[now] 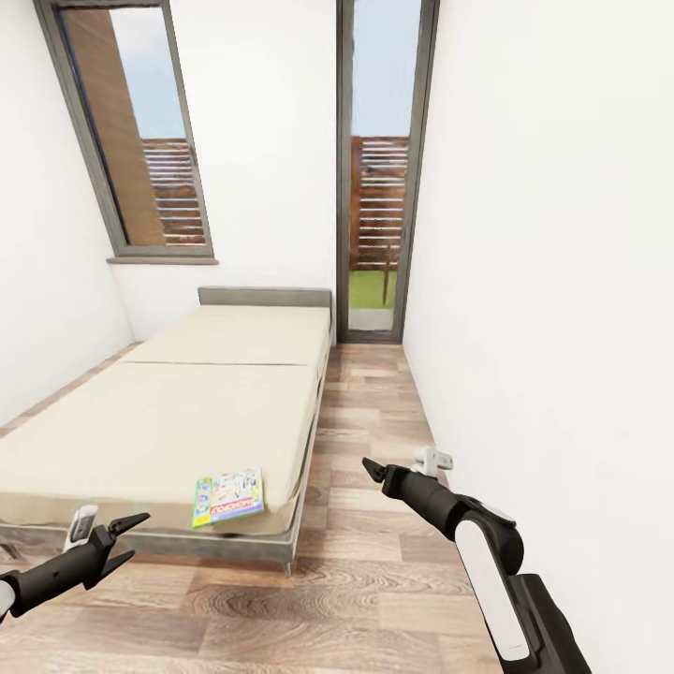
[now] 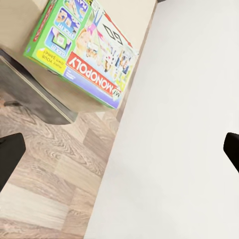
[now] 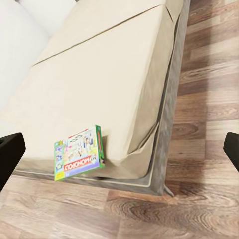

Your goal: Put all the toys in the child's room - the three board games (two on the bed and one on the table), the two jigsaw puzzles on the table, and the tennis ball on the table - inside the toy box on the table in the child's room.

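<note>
A green My Monopoly board game [image 1: 227,496] lies flat on the near right corner of the beige bed [image 1: 187,402]; the left wrist view shows its box [image 2: 82,50] close up and the right wrist view shows the box [image 3: 79,153] at the mattress edge. My left gripper [image 1: 136,535] hovers low over the floor, in front of the bed's foot and left of the game, open and empty. My right gripper [image 1: 373,471] is held over the floor to the right of the bed, open with nothing in it, its black fingertips [image 3: 10,154] spread wide.
A white wall [image 1: 543,328] runs close along my right, leaving a narrow strip of wooden floor [image 1: 365,412] beside the bed. A tall glass door [image 1: 379,187] closes the far end and a window [image 1: 140,131] is above the headboard. A small white camera [image 1: 432,459] juts from my right wrist.
</note>
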### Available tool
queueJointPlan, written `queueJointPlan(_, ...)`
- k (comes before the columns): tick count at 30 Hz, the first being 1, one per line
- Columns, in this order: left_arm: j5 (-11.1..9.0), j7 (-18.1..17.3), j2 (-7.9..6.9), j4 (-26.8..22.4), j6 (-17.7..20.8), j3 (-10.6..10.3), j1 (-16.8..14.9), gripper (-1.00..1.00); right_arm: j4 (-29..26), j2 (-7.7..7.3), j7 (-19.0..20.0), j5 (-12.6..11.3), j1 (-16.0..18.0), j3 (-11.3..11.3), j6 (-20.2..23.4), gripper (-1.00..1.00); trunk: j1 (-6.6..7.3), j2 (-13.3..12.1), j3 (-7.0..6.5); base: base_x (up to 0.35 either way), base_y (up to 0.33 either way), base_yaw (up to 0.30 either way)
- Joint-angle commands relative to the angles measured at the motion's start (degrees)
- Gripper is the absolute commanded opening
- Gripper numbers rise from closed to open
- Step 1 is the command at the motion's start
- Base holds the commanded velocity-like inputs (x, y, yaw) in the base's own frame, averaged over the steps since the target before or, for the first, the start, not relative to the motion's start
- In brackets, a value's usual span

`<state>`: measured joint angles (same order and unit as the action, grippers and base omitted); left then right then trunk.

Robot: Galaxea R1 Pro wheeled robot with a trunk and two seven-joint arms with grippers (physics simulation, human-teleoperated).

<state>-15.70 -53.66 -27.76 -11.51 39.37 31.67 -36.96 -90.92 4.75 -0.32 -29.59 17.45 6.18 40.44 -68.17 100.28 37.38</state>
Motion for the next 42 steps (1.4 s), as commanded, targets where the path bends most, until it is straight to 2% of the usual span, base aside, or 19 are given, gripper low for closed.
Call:
queueJointPlan(1,-0.2,-0.1,-0.07,0.0,0.4,0.1,0.0,1.0,-0.1,0.04,0.0,-0.1,0.0,0.0,0.3,1.0,-0.22,0.4,0.24,0.0,0.0,0.0)
queueJointPlan(9,-0.1,-2.0,-0.1,-0.2,0.4,0.7,0.0,1.0,-0.1,0.08,0.0,-0.2,0.0,0.0,0.3,1.0,-1.98,3.7,1.68,0.0,0.0,0.0)
queueJointPlan(27,-0.1,-2.8,-0.1,-0.2,0.4,0.8,0.0,1.0,0.0,0.08,0.1,-0.3,0.0,0.1,0.2,1.0,-5.93,10.9,4.91,0.0,0.0,0.0)
queueJointPlan(35,-0.1,-5.3,-0.12,-0.2,0.4,0.8,0.0,1.0,0.0,0.08,0.1,-0.3,0.0,0.1,0.2,1.0,-7.69,14.1,6.35,0.0,0.0,0.0)
queueJointPlan(42,-0.1,-5.9,-0.16,-0.2,0.4,0.7,0.0,1.0,0.0,0.08,0.1,-0.3,0.0,0.1,0.2,1.0,-9.23,16.9,7.6,0.0,0.0,0.0)
